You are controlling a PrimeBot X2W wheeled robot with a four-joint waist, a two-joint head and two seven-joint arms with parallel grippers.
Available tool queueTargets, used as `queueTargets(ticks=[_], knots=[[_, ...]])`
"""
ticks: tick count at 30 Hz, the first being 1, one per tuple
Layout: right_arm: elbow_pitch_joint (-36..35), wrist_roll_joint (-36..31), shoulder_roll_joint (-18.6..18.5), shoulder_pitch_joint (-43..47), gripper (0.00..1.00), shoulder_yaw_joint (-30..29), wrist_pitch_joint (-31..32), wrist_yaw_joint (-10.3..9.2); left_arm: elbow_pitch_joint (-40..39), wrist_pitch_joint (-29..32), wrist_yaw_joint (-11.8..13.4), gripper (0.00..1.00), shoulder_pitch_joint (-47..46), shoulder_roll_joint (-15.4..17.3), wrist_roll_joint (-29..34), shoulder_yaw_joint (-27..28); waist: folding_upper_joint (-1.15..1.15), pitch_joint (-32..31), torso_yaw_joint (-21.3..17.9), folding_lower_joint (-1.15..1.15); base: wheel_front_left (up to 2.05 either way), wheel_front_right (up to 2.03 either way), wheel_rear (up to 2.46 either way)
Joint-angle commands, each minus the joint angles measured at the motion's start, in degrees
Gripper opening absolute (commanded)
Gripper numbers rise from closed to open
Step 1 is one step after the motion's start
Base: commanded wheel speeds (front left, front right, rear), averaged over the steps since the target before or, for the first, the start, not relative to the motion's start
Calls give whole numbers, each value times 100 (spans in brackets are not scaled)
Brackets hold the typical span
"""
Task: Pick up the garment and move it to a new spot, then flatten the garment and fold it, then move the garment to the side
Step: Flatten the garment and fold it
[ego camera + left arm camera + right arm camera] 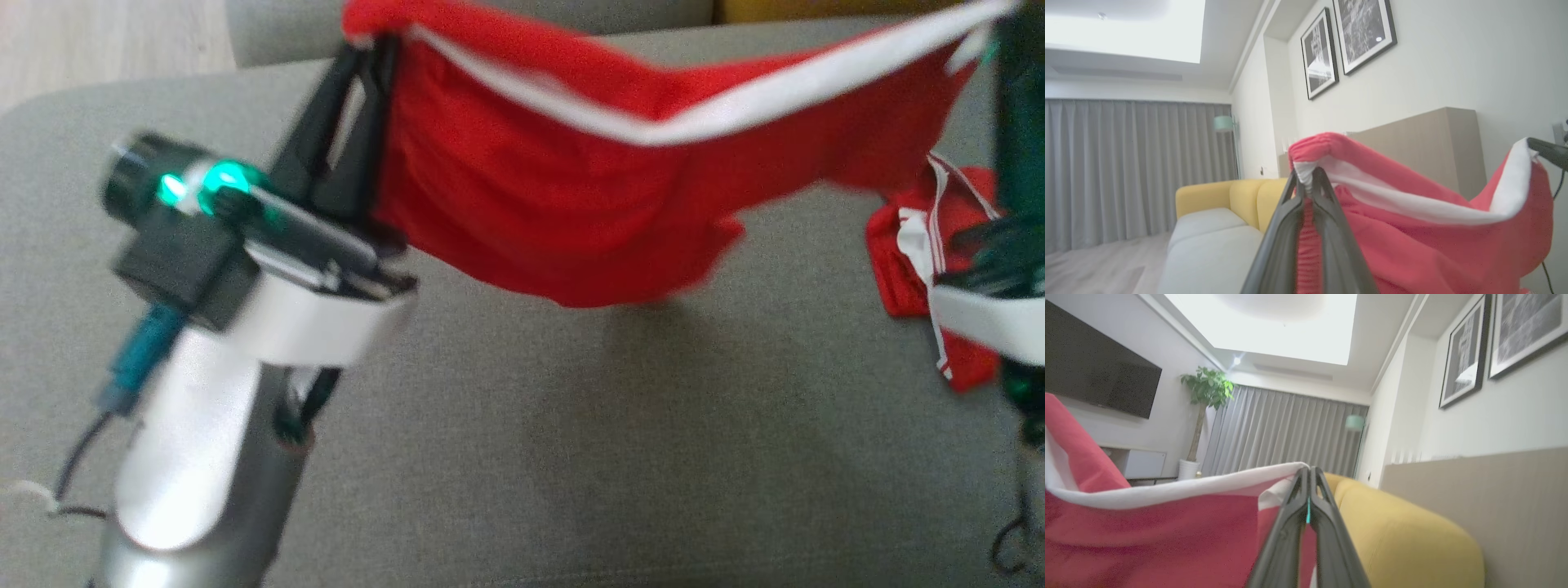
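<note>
The garment [571, 188] is red with a white trim band. It hangs stretched between my two grippers above the grey sofa cushion [571, 457]. My left gripper [374, 42] is shut on its gathered upper left corner, seen close in the left wrist view [1308, 174] with the garment [1412, 245] sagging away to the right. My right gripper [1002, 24] is shut on the white-trimmed corner at the upper right, and its fingers meet on the cloth edge in the right wrist view [1309, 470]. The garment [1147, 535] droops left there. A bunched red and white garment lies apart on the cushion on the right.
The grey cushion spreads wide under the cloth, with pale wood floor [98, 41] beyond its far left corner. A yellow sofa [1404, 531] stands behind, next to a beige panel [1433, 147]. Curtains, a plant [1206, 388] and a wall screen lie far off.
</note>
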Motion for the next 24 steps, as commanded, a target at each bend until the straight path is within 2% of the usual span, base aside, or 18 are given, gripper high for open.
queueTargets(ticks=[1, 7, 14, 19, 24], knots=[[-331, -41, -150, -237, 0, 25, 91, 37, -286, 57, -10, 0, -358, 170, 13, 279, 0, -160, 43, 0, 0, 0, 0], [-838, -25, -383, -657, 0, -59, 485, 37, -667, 492, -20, 0, -845, 297, -144, 524, 0, -436, 81, 0, 0, 0, 0], [-749, 193, -413, -743, 0, -23, 714, 37, -649, 785, -43, 0, -950, 345, -336, 583, 0, -407, 104, 0, 0, 0, 0], [-221, 411, -450, -1072, 0, 153, 716, 37, -93, 757, -115, 0, -1264, 239, -518, 561, 0, -40, 93, 0, 0, 0, 0], [942, 682, -472, -2297, 0, 649, 505, 37, 1177, 529, -262, 0, -2339, 53, -649, 528, 0, 470, 28, 0, 0, 0, 0]])
